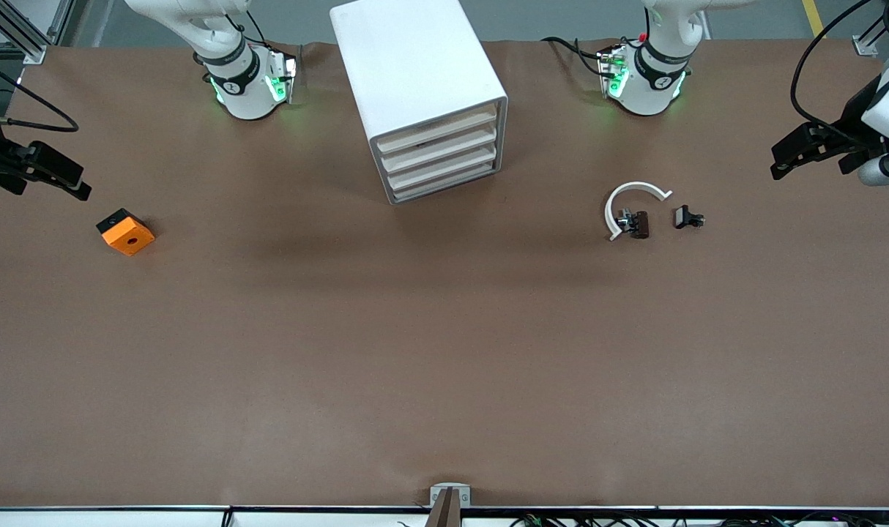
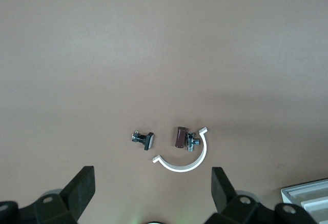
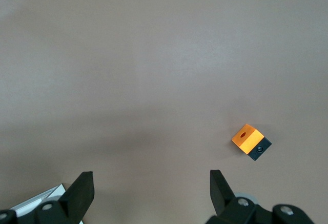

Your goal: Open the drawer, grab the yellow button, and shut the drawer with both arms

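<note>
The white drawer cabinet (image 1: 422, 80) stands at the middle of the table near the robot bases, with all its drawers (image 1: 441, 157) shut. The button is hidden. My left gripper (image 1: 780, 162) is open and empty, up in the air at the left arm's end of the table. In the left wrist view (image 2: 154, 188) its black fingers (image 2: 82, 188) stand wide apart over bare table. My right gripper (image 1: 78, 183) is open and empty at the right arm's end. In the right wrist view (image 3: 151, 188) its fingers (image 3: 82, 190) are wide apart too.
An orange square block (image 1: 126, 232) with a centre hole lies near the right gripper and shows in the right wrist view (image 3: 250, 139). A white arc (image 1: 631, 201) and two small black clips (image 1: 638, 223) (image 1: 687, 217) lie toward the left arm's end. They show in the left wrist view (image 2: 187, 157).
</note>
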You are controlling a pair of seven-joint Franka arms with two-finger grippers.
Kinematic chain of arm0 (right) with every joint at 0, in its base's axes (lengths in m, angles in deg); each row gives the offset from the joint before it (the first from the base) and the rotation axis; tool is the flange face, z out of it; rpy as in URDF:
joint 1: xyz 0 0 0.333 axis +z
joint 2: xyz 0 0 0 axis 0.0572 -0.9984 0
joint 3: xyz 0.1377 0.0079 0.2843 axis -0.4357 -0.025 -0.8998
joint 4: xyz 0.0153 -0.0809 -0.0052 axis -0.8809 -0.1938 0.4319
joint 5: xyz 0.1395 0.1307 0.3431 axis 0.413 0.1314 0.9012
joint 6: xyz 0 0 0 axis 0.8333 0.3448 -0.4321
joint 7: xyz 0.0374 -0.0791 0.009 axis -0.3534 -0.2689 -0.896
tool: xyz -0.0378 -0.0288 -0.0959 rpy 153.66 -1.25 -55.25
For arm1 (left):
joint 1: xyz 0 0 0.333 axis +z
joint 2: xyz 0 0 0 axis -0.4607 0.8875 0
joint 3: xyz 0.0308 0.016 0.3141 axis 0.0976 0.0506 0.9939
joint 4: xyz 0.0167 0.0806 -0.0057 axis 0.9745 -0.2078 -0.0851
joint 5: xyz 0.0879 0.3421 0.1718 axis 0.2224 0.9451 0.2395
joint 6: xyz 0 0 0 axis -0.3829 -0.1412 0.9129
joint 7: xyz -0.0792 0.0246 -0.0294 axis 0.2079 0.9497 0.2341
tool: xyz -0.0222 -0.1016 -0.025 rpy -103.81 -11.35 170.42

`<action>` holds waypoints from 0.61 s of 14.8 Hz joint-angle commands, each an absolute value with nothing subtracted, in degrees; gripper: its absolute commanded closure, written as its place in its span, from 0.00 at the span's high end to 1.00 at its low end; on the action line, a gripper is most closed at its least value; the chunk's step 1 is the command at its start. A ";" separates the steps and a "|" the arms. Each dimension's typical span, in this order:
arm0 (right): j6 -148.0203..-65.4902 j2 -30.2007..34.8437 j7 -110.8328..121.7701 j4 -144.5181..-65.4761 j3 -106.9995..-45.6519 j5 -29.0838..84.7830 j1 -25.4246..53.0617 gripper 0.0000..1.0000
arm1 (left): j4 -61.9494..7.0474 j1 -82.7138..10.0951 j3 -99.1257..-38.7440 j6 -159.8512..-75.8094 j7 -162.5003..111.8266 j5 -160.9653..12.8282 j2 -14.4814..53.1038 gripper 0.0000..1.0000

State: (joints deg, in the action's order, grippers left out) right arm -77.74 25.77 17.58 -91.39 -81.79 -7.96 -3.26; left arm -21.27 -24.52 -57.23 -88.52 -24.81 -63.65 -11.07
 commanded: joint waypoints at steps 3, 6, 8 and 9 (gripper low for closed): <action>-77.09 25.61 17.00 -90.35 -82.39 -8.38 -3.89 1.00 | -19.41 -23.92 -57.55 -87.33 -25.99 -64.02 -10.27 1.00; -77.18 25.61 17.09 -90.35 -82.39 -8.38 -3.81 1.00 | -17.04 -23.92 -57.55 -87.33 -25.63 -64.02 -7.11 1.00; -77.18 25.52 17.09 -90.35 -82.39 -8.29 -3.81 1.00 | -17.30 -24.27 -57.73 -87.33 -25.81 -64.37 -4.65 1.00; -77.18 25.61 17.09 -90.35 -82.39 -8.29 -3.81 1.00 | -17.56 -24.53 -57.90 -87.33 -25.38 -64.90 -3.16 1.00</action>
State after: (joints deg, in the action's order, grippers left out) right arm -77.74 25.77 17.58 -91.38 -81.85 -7.96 -3.26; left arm -19.58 -24.57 -57.27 -88.50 -24.81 -63.88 -7.05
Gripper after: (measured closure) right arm 0.000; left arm 0.000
